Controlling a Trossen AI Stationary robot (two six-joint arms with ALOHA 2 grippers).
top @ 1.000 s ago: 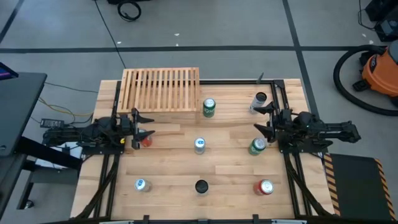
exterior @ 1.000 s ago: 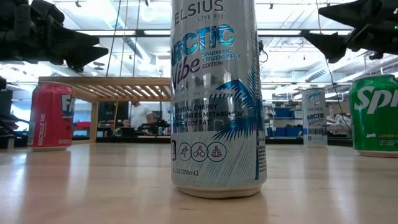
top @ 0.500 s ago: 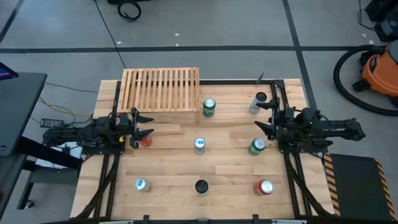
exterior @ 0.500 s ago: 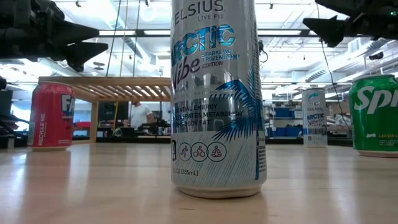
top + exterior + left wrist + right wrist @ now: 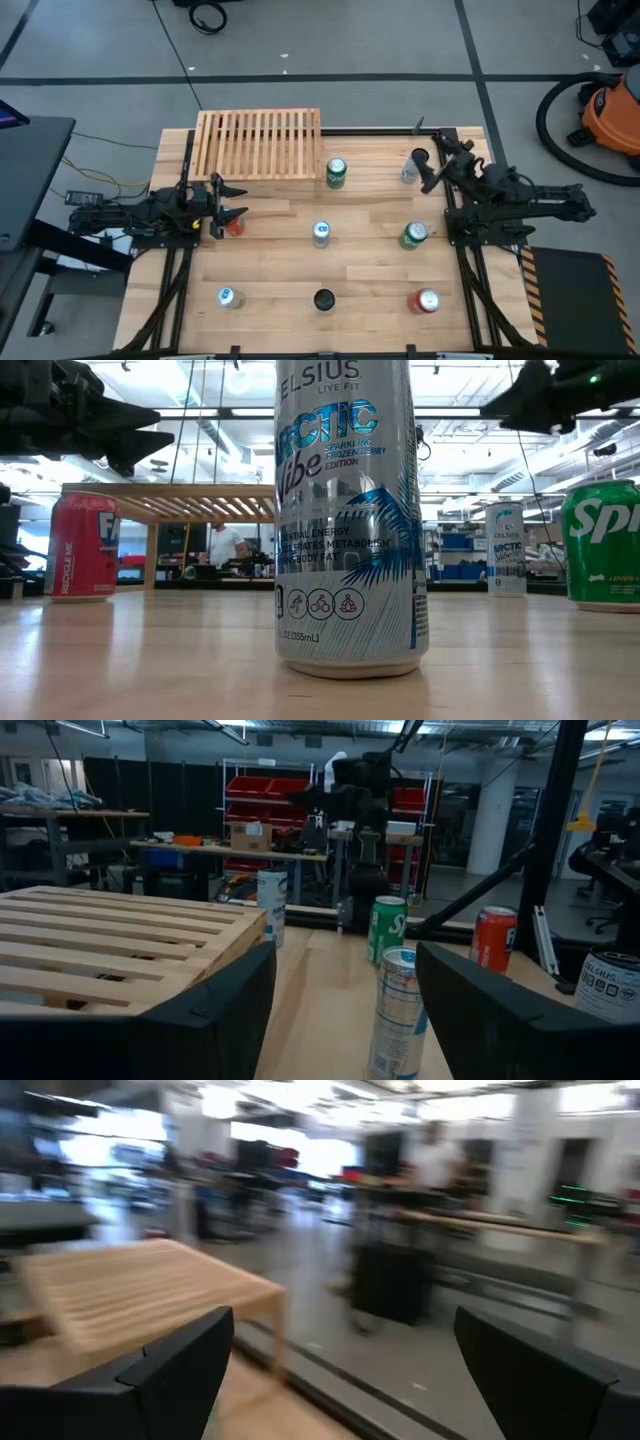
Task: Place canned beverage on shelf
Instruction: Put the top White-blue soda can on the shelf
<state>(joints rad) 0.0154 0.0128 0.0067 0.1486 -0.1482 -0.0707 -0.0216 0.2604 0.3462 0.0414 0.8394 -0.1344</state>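
The right pincer (image 5: 432, 168), fingers apart and empty, hangs by the silver can (image 5: 412, 166) at the desk's 1 o'clock — reach step, nothing gripped. The left pincer (image 5: 229, 201), fingers part open, waits near 9 o'clock. Next: straddle the can, clamp, and carry it to the shelf (image 5: 259, 144) at 11 o'clock — no cans on it yet.

Table top (image 5: 360, 262): pale wood planks, smooth, satin sheen. Shelf (image 5: 259, 143) at upper centre: bare light-wood slats, matt. Large can (image 5: 345, 510) at frame centre: glossy printed metal. Gripper fingers (image 5: 210, 1010): matt black plastic.
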